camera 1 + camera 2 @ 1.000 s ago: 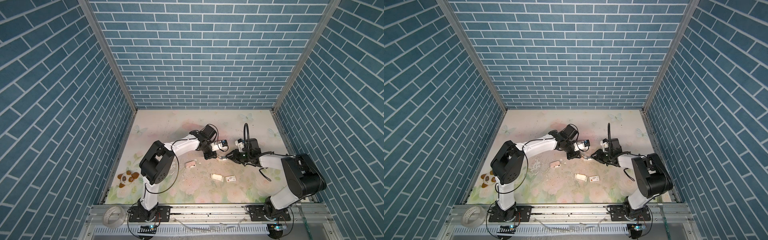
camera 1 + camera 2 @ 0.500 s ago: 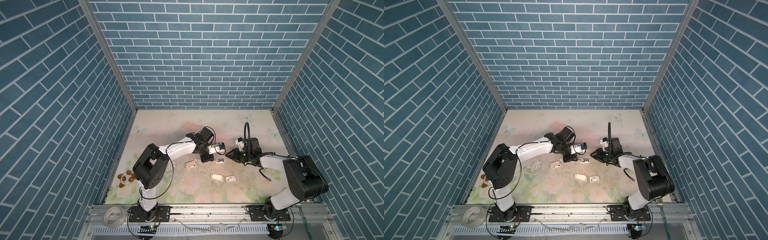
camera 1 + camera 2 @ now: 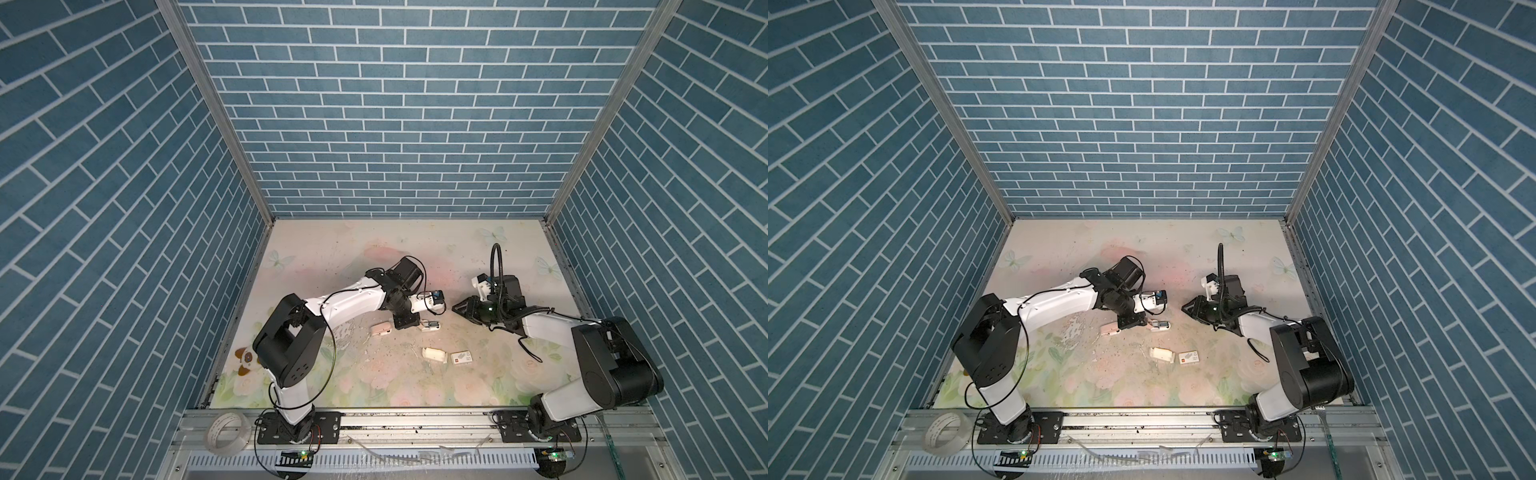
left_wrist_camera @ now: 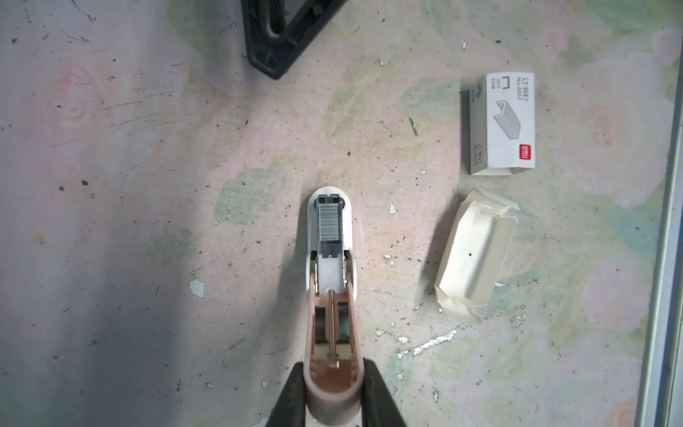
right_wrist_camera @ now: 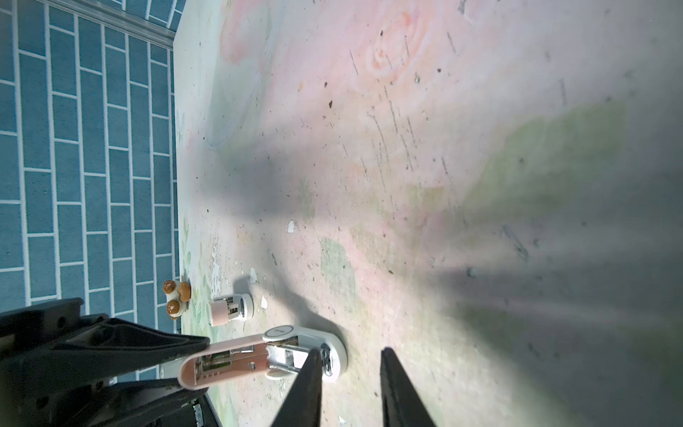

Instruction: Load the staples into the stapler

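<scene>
a: left wrist view. my left claw [image 4: 332, 369] is pinching the pink lid end of the stapler [image 4: 330, 273]. long axis runs straight away from that claw, nose at the far end. the staples [image 4: 330, 222] lie in the open channel by the nose.
b: tray?
a: white tray [image 4: 475, 255] looks bare; sleeve box [image 4: 502, 122] near it. both off to one side, apart from the stapler.
b: right wrist view?
a: my right claw [image 5: 350, 353] is spread, nothing between. stapler nose just beside one fingertip [image 5: 311, 373]. a small pink-and-white piece [image 5: 231, 308] sits farther off.
b: top views?
a: in both top views the stapler sits midway on the floor mat [image 3: 374, 257], brick walls [image 3: 395, 124] well apart, open room around. i judge the lid must swing down over the channel; left arm has it, right is nearest the nose.
</scene>
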Robot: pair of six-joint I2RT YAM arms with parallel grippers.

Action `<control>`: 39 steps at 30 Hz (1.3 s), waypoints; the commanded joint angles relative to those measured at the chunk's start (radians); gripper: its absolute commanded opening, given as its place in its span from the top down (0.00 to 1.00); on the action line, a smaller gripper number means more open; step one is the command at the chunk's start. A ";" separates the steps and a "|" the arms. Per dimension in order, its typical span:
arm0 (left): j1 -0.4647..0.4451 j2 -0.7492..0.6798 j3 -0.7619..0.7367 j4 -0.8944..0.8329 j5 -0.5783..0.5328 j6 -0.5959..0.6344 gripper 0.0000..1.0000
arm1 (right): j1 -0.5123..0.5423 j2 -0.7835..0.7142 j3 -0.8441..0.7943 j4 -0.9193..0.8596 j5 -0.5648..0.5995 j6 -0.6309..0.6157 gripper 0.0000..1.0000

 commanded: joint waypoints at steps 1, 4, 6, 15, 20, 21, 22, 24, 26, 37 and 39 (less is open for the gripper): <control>-0.008 0.006 -0.002 -0.036 -0.013 0.025 0.86 | 0.006 -0.038 -0.015 -0.042 0.015 -0.042 0.71; -0.008 0.033 0.029 -0.062 -0.015 0.033 0.86 | 0.005 -0.057 -0.013 -0.088 0.023 -0.061 0.72; -0.011 0.051 0.049 -0.077 -0.017 0.035 0.86 | 0.005 -0.077 -0.016 -0.116 0.044 -0.071 0.72; -0.041 0.096 0.096 -0.101 -0.039 0.036 0.87 | 0.007 -0.112 -0.045 -0.182 0.071 -0.086 0.73; -0.054 0.105 0.115 -0.112 -0.049 0.036 0.87 | 0.020 -0.105 -0.065 -0.151 0.006 -0.079 0.72; -0.056 0.109 0.122 -0.115 -0.051 0.037 0.87 | 0.022 -0.095 -0.065 -0.144 -0.009 -0.076 0.72; -0.058 0.113 0.129 -0.119 -0.056 0.037 0.87 | 0.024 -0.086 -0.068 -0.119 -0.029 -0.066 0.72; -0.061 0.124 0.142 -0.129 -0.060 0.039 0.87 | 0.031 -0.059 -0.076 -0.060 -0.068 -0.041 0.73; -0.063 0.136 0.157 -0.135 -0.062 0.040 0.87 | 0.037 -0.028 -0.073 -0.018 -0.100 -0.025 0.73; -0.077 0.174 0.203 -0.161 -0.072 0.048 0.87 | 0.071 0.078 -0.036 0.006 -0.110 -0.031 0.73; -0.079 0.178 0.208 -0.163 -0.075 0.050 0.87 | 0.071 0.079 -0.031 0.005 -0.110 -0.032 0.73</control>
